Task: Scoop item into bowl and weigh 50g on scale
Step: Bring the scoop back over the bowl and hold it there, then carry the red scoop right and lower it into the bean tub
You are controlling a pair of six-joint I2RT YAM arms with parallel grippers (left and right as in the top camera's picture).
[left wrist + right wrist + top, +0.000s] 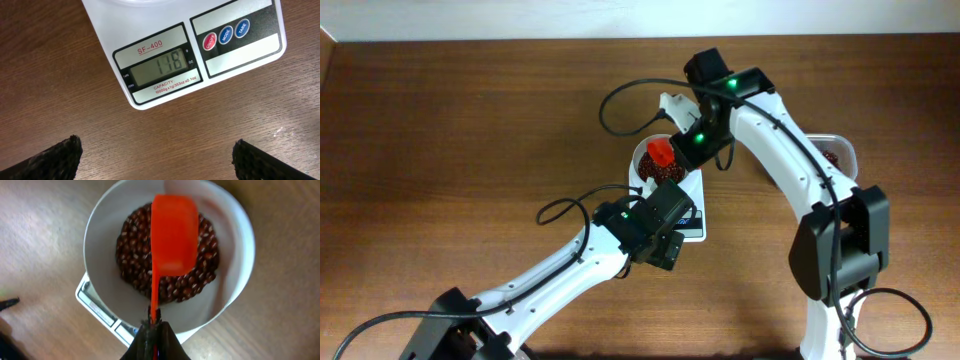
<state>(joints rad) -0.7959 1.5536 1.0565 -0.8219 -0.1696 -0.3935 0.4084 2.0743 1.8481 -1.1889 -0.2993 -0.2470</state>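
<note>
Brown wood with visible grain and a faint sheen is seen in the table (60, 90). The scale (185, 50) is cased in smooth, glossy white plastic (display window grey). The bowl (100, 245) is finished smooth and white; the scoop (172, 235) is moulded in smooth orange-red plastic. Shiny skins are shown on the beans (132, 255). The fingers (55, 160) of the left gripper (157, 155) are surfaced rough, matt black.

The scale (698, 195) sat on the counter (470, 120) just right of centre in the overhead view. The bowl (639, 160) stood on its upper part, with the beans (135, 235) inside. The scoop (172, 235) hung over the beans, its handle running down the frame into the right claw (155, 330). The left claw (157, 155) hovered below the scale's display end. The tub (835, 150) lay at the right of the frame, well apart from the scale.
</note>
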